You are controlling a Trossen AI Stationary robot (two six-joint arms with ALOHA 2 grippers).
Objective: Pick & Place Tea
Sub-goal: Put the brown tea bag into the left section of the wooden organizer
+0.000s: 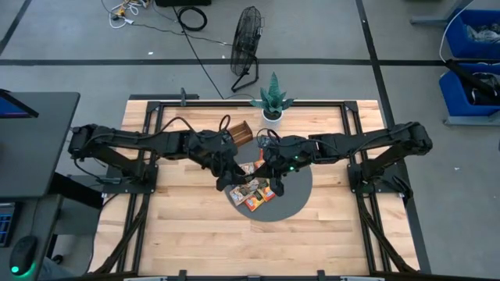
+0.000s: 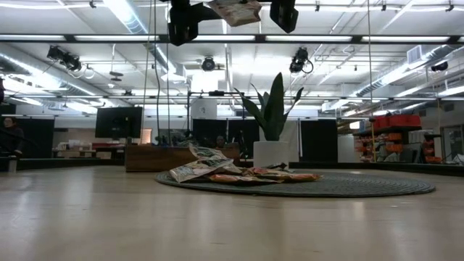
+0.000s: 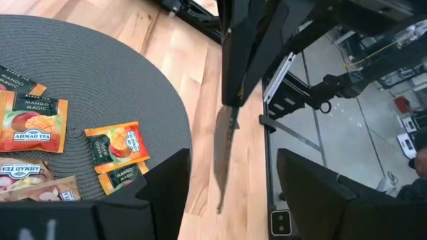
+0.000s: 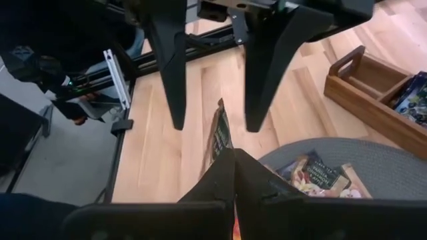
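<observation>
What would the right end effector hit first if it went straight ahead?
Probably the left end effector: its open fingers stand just ahead, flanking the sachet the right end effector holds. Depth is unclear.

"MANGO MAGIC" over "AHMAD TEA" is read on the large orange mango sachet (image 3: 32, 125) on the grey mat, left wrist view. "MANGO" is made out on the partly cut-off sachet (image 3: 20, 81) beside it. "AHMAD TEA" is seen upside down on the pale sachet (image 3: 23, 175) next to those. Print on the two small orange-and-dark sachets (image 3: 117, 143) reads "MANGO MAGIC". Nothing legible is found in the high, low or right wrist views.
</observation>
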